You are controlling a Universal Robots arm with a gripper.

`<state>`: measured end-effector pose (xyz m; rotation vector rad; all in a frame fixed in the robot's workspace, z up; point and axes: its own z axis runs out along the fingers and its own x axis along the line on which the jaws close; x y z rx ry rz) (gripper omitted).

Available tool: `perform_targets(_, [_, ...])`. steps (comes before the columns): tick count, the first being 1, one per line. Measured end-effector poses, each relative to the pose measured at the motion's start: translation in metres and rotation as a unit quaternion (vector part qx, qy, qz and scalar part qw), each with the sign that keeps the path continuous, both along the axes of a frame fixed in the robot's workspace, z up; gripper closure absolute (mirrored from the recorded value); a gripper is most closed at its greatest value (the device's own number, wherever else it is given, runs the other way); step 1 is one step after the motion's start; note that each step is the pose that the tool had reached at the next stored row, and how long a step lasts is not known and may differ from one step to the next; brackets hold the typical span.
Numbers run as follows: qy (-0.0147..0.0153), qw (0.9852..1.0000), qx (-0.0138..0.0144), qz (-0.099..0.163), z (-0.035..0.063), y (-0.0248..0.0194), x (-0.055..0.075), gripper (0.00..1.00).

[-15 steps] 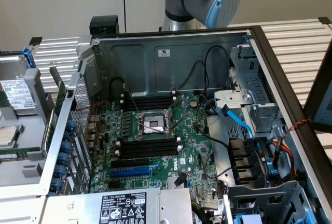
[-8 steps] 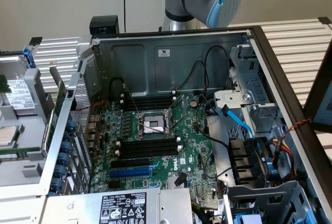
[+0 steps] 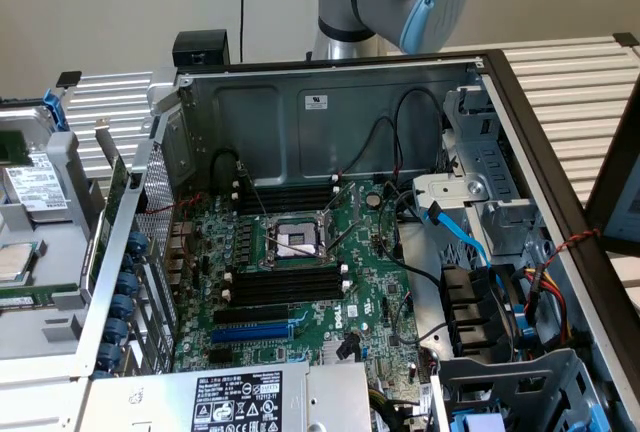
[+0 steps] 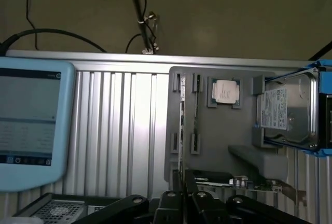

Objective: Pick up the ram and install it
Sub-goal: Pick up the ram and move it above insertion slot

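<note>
Over the ribbed bench point(image 4: 119, 130), the ram point(image 4: 182, 115) hung on edge above the grey tray point(image 4: 218, 130), its long axis running straight away from the gripper point(image 4: 184, 183), whose fingers point(image 4: 194, 189), nearly together, appeared clamped on its near end.

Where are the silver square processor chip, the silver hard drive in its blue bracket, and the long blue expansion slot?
Silver square processor chip point(image 4: 226, 90): wrist view, centre of its metal lid.
Silver hard drive point(image 4: 272, 109): wrist view, on its white label.
Long blue expansion slot point(image 3: 255, 332): exterior view, middle of its length.
</note>
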<state>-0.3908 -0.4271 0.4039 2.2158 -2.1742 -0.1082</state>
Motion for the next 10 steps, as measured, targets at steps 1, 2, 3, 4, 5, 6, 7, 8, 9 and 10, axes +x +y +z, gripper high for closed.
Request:
perform_targets(1, [0.0008,1.0,-0.0001,0.0,0.0014,0.0,0.004,0.86])
perform_targets(2, [0.0011,1.0,0.0,0.001,0.0033,0.0,0.008,0.86])
perform_targets(3, [0.0013,1.0,0.0,0.001,0.0052,0.0,0.011,0.86])
perform_targets(4, [0.0014,1.0,0.0002,0.001,0.0073,0.0,0.015,0.86])
perform_targets(5, [0.0015,1.0,0.0005,0.002,0.0096,0.0,0.019,0.86])
perform_targets(6, [0.0015,1.0,0.0007,0.002,0.0118,0.0,0.023,0.86])
perform_targets(7, [0.0015,1.0,0.0008,0.002,0.0139,0.0,0.027,0.86])
perform_targets(8, [0.0016,1.0,0.0009,0.002,0.0164,0.0,0.032,0.86])
perform_targets(9, [0.0016,1.0,0.0009,0.002,0.0186,0.0,0.036,0.86])
perform_targets(10, [0.0016,1.0,0.001,0.002,0.0204,0.0,0.041,0.86])
